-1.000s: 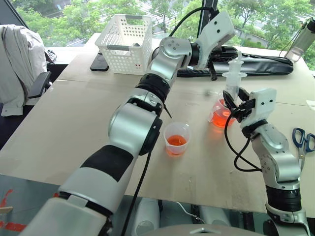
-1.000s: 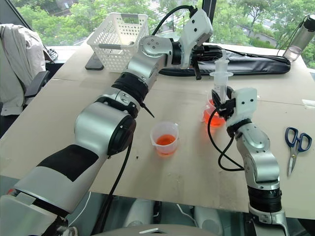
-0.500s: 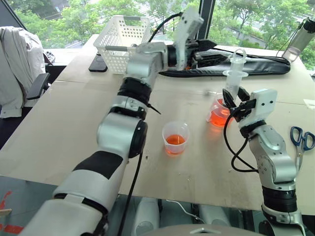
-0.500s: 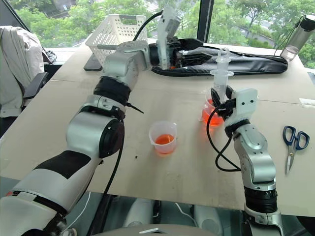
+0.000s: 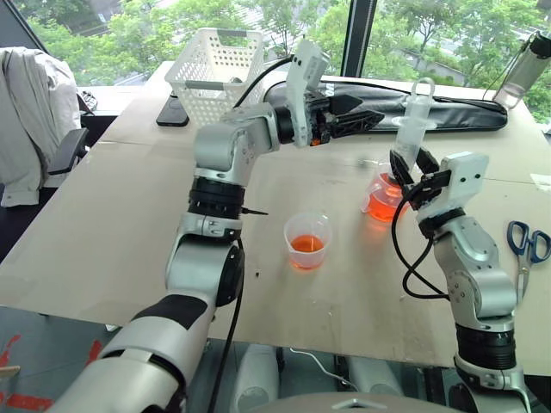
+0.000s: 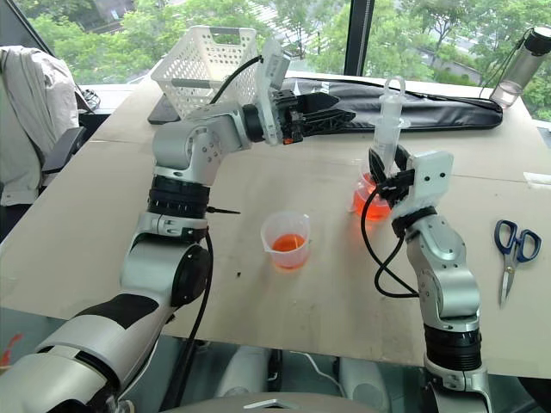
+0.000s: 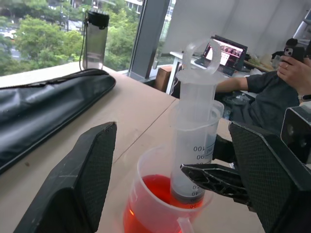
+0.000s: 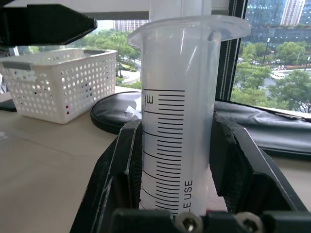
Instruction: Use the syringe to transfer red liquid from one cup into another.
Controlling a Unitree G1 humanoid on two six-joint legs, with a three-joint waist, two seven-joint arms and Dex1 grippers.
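The syringe point(image 5: 412, 129) stands nearly upright with its tip down in the red liquid point(image 7: 155, 191) of the handled cup point(image 5: 382, 200). My right gripper point(image 5: 411, 172) is shut on the syringe barrel point(image 8: 170, 111), with a finger point(image 8: 121, 165) on each side. My left gripper point(image 5: 370, 107) points level toward the syringe from the left, open, stopping just short of it. Its fingers point(image 7: 87, 179) frame the syringe and cup without touching them. The smaller cup point(image 5: 307, 241) stands at mid-table holding some orange-red liquid.
A white basket point(image 5: 215, 73) and a long black bag point(image 5: 448, 114) lie at the table's far side, with a bottle point(image 5: 525, 60) at the far right. Blue-handled scissors point(image 5: 525, 245) lie on the right. A person point(image 7: 272, 82) sits beyond the table.
My left gripper has opened, rolled and drawn back to the left, away from the syringe's plunger. The right gripper has kept the syringe in the cup.
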